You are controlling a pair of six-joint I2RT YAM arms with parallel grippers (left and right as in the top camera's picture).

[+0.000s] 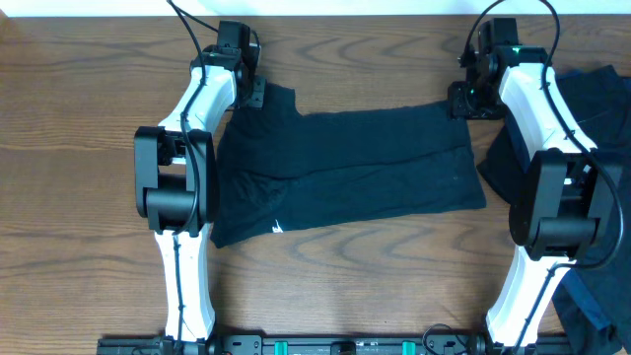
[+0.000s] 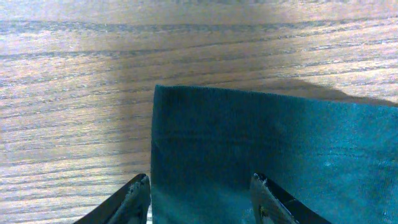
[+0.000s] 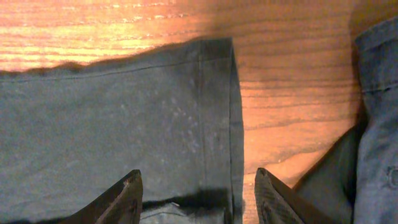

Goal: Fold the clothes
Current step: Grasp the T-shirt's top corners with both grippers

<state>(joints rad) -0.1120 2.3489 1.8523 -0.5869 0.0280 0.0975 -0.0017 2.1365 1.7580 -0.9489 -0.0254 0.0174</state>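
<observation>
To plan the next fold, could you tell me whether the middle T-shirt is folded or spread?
Apparently folded over once: the T-shirt lies flat, with an overlapping layer's edge running along it.

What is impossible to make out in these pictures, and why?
- Overhead: the spare clothes are cut by the right edge and covered by the right arm; their number is unclear.
- Overhead: the white label on the T-shirt is too small to read.
- Wrist views: the bottom edge cuts off the fingers.
</observation>
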